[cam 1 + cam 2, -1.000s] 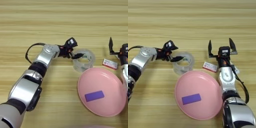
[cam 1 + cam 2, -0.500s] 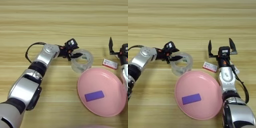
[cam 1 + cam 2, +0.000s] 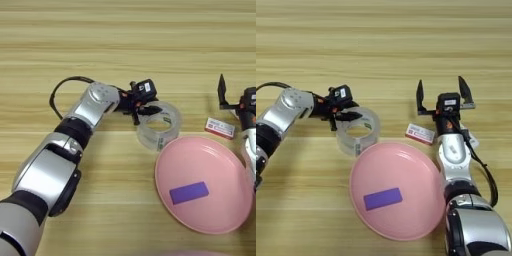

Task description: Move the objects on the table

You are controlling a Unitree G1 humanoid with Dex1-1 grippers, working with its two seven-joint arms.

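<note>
A wide clear tape roll (image 3: 159, 125) stands on the wooden table (image 3: 125, 40) just left of the pink plate. My left gripper (image 3: 143, 111) reaches in from the left and is shut on the roll's far-left wall, one finger inside the ring and one outside. A small white-and-red flat box (image 3: 420, 133) lies at the plate's upper right. My right gripper (image 3: 441, 92) stands just behind the box, open, with both fingers pointing away from me and nothing between them.
A pink plate (image 3: 406, 170) with a purple rectangle (image 3: 383, 198) on it lies in front of the roll and the box, almost touching both. A black cable (image 3: 62, 87) loops off my left forearm. Bare table stretches behind both grippers.
The tape roll has shifted a little to the left, toward my left gripper. The right gripper, the box and the plate have stayed put.
</note>
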